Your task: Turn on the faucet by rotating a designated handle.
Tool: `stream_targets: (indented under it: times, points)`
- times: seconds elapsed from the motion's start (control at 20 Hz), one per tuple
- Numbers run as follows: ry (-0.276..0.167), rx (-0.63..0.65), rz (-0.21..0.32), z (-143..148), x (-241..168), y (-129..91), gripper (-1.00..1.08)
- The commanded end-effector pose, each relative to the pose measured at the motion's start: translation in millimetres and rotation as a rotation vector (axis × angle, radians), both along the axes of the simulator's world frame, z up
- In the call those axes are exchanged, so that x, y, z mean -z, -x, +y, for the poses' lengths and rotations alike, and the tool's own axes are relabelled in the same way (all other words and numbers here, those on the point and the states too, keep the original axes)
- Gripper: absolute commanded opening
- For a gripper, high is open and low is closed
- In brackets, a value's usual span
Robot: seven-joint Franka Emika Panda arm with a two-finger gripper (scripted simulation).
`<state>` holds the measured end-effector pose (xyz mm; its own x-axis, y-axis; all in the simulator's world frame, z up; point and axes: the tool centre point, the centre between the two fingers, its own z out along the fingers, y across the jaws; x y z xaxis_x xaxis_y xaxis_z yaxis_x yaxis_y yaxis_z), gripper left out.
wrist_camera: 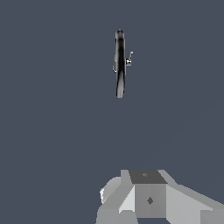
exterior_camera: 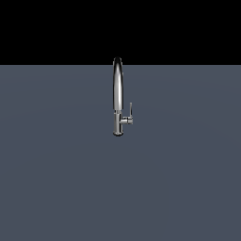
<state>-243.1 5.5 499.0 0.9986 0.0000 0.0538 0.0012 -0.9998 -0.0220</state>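
The faucet (exterior_camera: 117, 94) is a tall slim chrome one with a high arched spout. It stands upright on the grey floor in the middle of the exterior view. Its handle (exterior_camera: 130, 112) is a thin short lever that points up from a short stub on the exterior view's right of the base. The arm does not show in the exterior view. In the wrist view the faucet (wrist_camera: 120, 65) shows from above, far off, with the handle (wrist_camera: 130, 57) small at its side. Grey parts of my gripper (wrist_camera: 148, 197) fill the picture's edge, well apart from the faucet; its jaws are not clear.
A flat dark grey floor (exterior_camera: 56, 179) stretches all around the faucet, with a black background behind it. Nothing else stands on it.
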Motion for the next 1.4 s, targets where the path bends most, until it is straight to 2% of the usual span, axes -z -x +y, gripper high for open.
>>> stream_targets:
  times: [0.0,0.35,0.65,0.9,1.35]
  points:
    - [0.000,0.000,0.000,0.0,0.0,0.0,-1.00]
    - [-0.014,0.014,0.016,0.3,1.0,-6.8,-1.00]
    - [-0.051,0.050,0.054,0.7,3.8,-23.7,-1.00]
    - [-0.098,0.096,0.106,0.4,8.4,-45.8,-1.00]
    - [-0.212,0.208,0.227,-3.2,24.0,-97.1,-1.00]
